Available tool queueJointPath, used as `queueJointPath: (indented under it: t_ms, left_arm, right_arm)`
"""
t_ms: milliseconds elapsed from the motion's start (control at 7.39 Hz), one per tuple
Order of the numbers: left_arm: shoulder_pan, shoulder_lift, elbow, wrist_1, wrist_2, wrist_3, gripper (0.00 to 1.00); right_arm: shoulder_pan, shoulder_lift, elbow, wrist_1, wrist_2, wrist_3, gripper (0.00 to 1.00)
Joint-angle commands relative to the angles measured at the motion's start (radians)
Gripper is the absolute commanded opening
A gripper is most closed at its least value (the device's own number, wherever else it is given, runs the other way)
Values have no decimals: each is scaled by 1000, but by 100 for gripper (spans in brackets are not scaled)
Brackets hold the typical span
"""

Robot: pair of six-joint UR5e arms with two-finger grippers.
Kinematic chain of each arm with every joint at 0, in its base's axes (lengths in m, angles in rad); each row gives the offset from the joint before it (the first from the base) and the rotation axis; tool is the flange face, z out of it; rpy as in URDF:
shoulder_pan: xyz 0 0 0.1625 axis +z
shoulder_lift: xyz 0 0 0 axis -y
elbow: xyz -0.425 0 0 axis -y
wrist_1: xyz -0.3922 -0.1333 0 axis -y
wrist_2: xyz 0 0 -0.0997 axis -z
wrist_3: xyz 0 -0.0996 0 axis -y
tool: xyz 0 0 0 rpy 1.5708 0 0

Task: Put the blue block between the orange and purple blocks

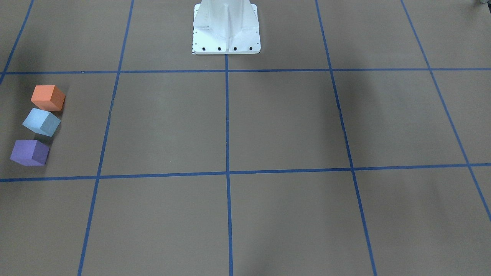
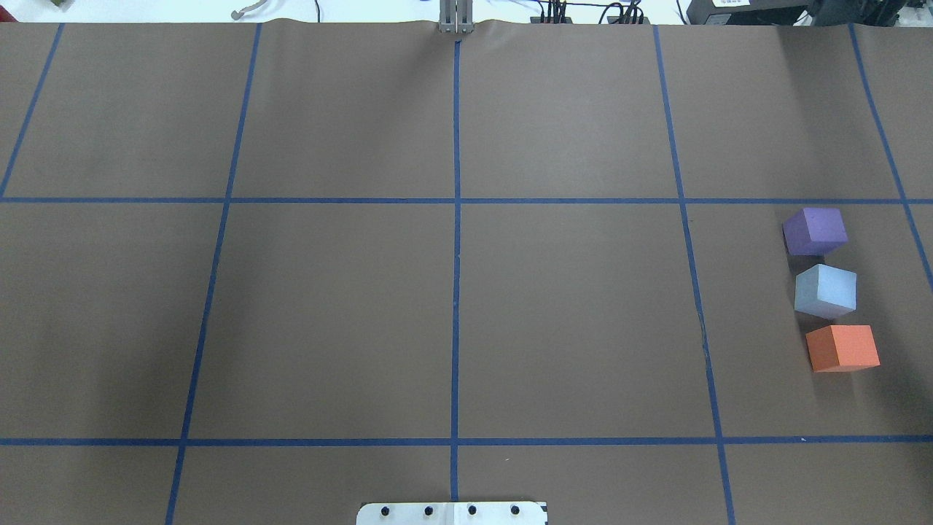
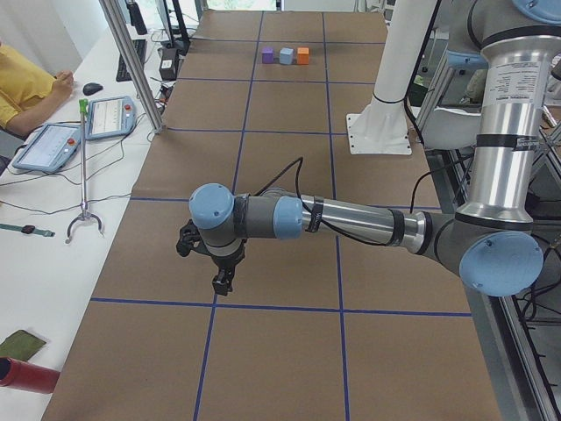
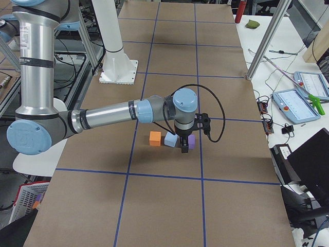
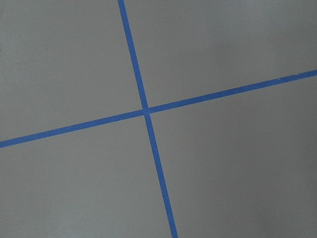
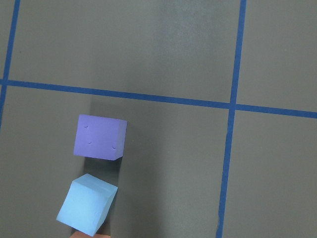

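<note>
The light blue block (image 2: 825, 291) stands on the brown table between the purple block (image 2: 815, 231) and the orange block (image 2: 842, 348), in a row at the robot's right. The row also shows in the front view: orange (image 1: 48, 97), blue (image 1: 41, 122), purple (image 1: 29, 152). The blue block is turned a little against the other two. The right wrist view shows purple (image 6: 99, 137) above blue (image 6: 87, 204). My right gripper (image 4: 184, 149) hangs above the row, near the purple block (image 4: 191, 141). My left gripper (image 3: 223, 281) hovers over bare table far from the blocks. I cannot tell whether either is open or shut.
The white robot pedestal (image 1: 226, 28) stands at mid table edge. Blue tape lines (image 5: 145, 110) form a grid on the brown cover. A side bench holds tablets (image 3: 110, 117), a grabber tool (image 3: 84, 167) and a metal post (image 3: 131, 61). A person (image 3: 22, 88) sits there.
</note>
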Motion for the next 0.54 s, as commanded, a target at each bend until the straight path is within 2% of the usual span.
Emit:
queueJointPath:
  t_ms: [0, 406]
  left_arm:
    - [0, 0, 1, 2, -5, -1, 100]
    - [0, 0, -2, 2, -3, -3, 100]
  right_arm:
    - [0, 0, 0, 1, 1, 1, 100]
    - [-3, 0, -5, 1, 1, 1, 100]
